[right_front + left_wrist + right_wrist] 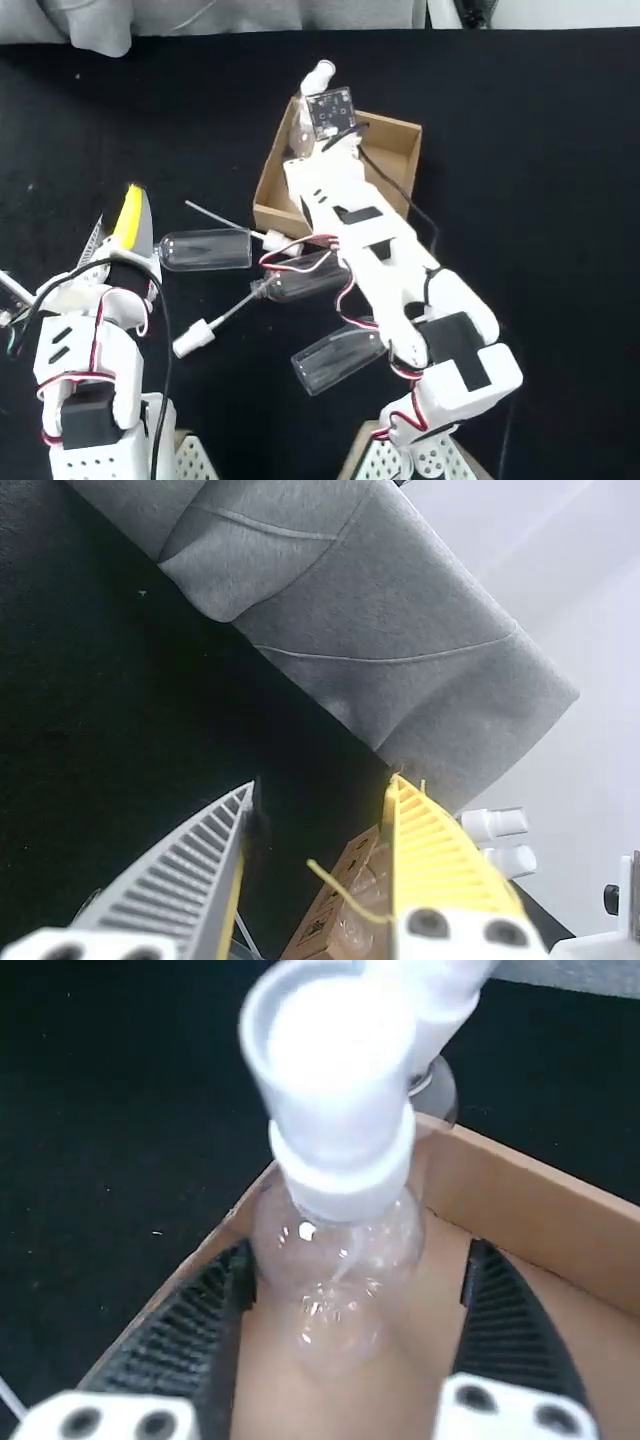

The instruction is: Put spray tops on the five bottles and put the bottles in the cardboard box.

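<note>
Clear thin plastic stands between my right pincer's fingers: a bottle with its white top on, leaning in a corner of the box. My jaws are spread wide and grip nothing; one finger is just beside the bottle, the other apart. I judge it empty, light and slick, with walls that give under a squeeze. The stiff neck under the top is the safer hold. The box walls crowd my fingers. Under my arm on the black table, more bottles lie on their sides, and a loose top trails a thin tube that could snag. My left pincer is open and empty.
</note>
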`<action>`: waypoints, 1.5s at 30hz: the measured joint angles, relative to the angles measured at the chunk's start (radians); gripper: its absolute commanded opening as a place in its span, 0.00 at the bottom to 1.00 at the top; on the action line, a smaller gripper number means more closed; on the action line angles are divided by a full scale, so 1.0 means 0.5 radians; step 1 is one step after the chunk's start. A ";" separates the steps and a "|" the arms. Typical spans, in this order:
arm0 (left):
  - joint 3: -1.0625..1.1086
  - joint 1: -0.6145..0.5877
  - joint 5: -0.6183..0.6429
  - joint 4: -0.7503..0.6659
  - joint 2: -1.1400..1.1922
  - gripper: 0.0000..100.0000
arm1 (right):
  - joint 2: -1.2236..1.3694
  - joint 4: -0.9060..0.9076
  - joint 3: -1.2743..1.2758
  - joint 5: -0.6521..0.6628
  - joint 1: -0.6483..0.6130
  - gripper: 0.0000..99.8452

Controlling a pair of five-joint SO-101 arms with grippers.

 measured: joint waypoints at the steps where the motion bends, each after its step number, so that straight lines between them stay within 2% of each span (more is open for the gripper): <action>1: 0.000 0.000 0.000 0.000 0.000 0.19 | 0.000 0.000 0.000 0.000 -0.003 0.28; 8: 0.000 0.000 0.000 0.000 0.000 0.19 | 0.000 0.009 0.000 0.000 -0.003 0.28; 16: 0.000 0.000 0.000 0.000 0.000 0.19 | 0.003 0.252 -0.104 0.000 -0.003 0.28; 27: 0.000 0.000 0.000 0.000 0.000 0.19 | -0.006 0.295 -0.104 0.000 -0.003 0.28; 45: 0.000 -0.012 0.000 0.000 0.000 0.20 | -0.381 0.850 -0.104 0.000 -0.003 0.28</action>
